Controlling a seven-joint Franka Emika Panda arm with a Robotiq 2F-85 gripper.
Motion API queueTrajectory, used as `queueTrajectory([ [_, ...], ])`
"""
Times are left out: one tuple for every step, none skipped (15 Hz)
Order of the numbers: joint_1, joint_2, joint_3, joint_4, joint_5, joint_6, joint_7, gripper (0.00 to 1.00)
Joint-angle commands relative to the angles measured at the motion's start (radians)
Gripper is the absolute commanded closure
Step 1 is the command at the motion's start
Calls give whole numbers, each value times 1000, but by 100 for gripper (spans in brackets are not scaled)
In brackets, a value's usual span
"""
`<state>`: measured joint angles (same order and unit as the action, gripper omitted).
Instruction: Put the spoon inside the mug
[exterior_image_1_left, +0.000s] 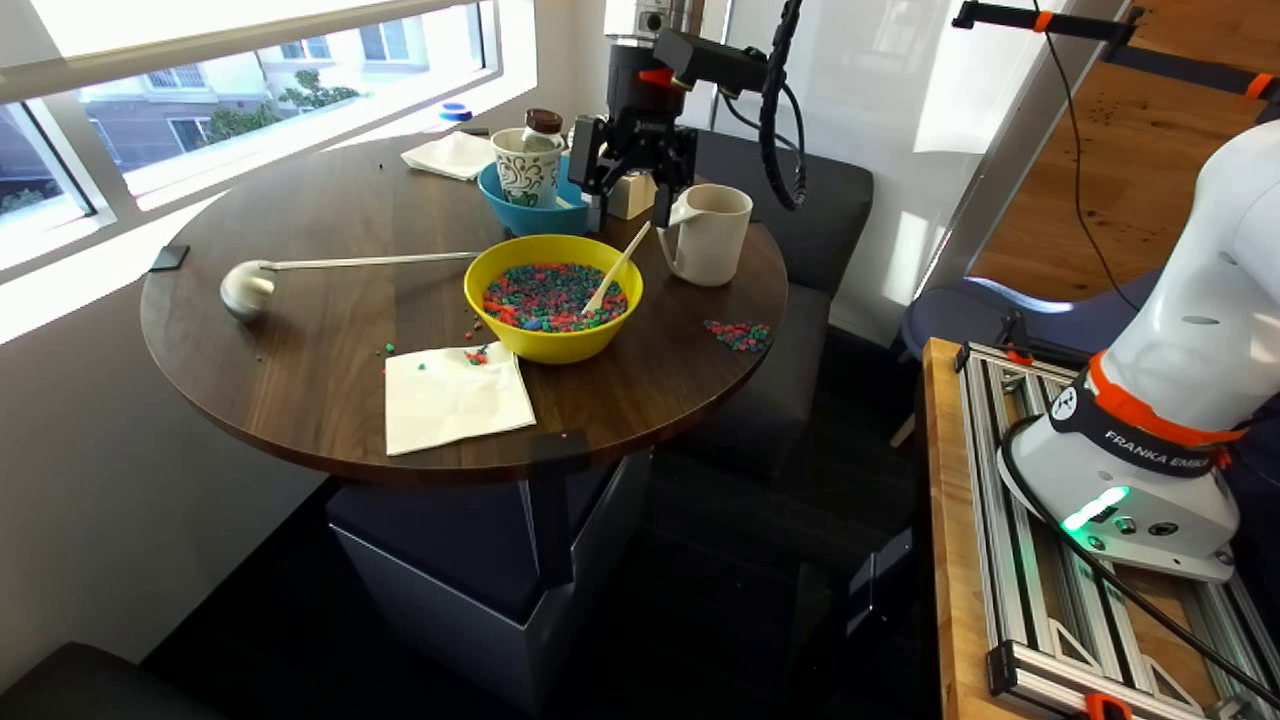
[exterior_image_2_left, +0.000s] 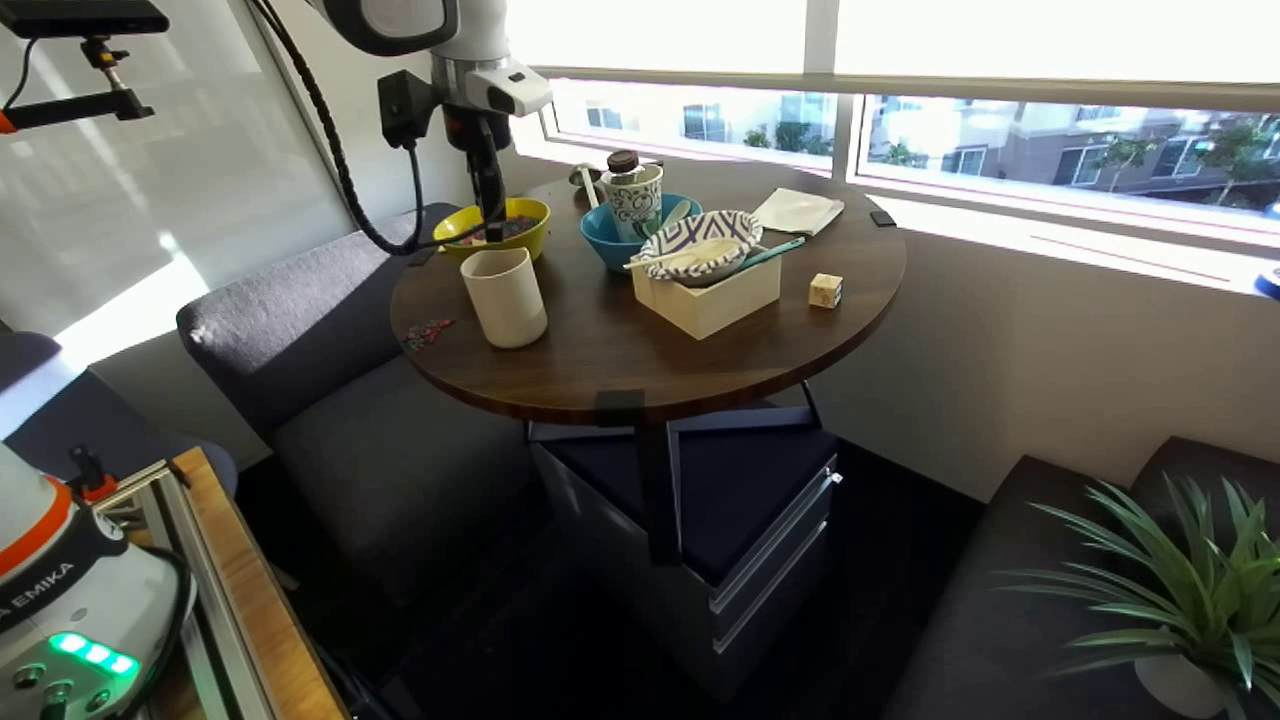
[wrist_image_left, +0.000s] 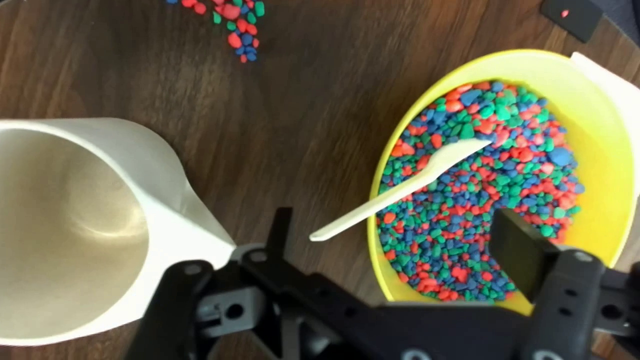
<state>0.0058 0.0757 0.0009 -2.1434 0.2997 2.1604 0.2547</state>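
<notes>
Wooden tabletop (exterior_image_1_left: 330, 310), spoon (wrist_image_left: 400, 191) in yellow bowl (exterior_image_1_left: 555, 346), mug (exterior_image_1_left: 720, 235) nearby, claw (exterior_image_1_left: 630, 213) spread wide

The brand name "FRANKA EMIKA" stands in white capitals on the black band (exterior_image_1_left: 1125, 440) around the Panda's white base (exterior_image_1_left: 1185, 498), well apart from the claw (exterior_image_1_left: 632, 208), lower and to its right in an exterior view. On the same band, just beside the first word, sits a round white emblem (exterior_image_1_left: 1064, 403). In an exterior view where the base lies lower and left of the claw, only "A EMIKA" shows on the band (exterior_image_2_left: 36, 592). Dark marks on the small wooden cube (exterior_image_2_left: 825, 291), on the tabletop (exterior_image_2_left: 590, 330) to the claw's right, are too small to read.
</notes>
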Motion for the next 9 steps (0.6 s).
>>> queueTrajectory([
  [-20,30,0,5,98,18,-206,0],
  [-24,35,-2,5,111,14,-249,0],
  [-30,42,-4,5,121,12,-284,0],
  [-35,49,-5,6,131,11,-316,0],
  [-40,58,-6,9,125,8,-334,0],
  [-40,63,-5,13,108,6,-352,0],
  [-36,65,-2,19,76,2,-366,0],
  [-31,65,0,27,35,-4,-376,0],
  [-22,57,1,41,-38,-14,-376,0],
])
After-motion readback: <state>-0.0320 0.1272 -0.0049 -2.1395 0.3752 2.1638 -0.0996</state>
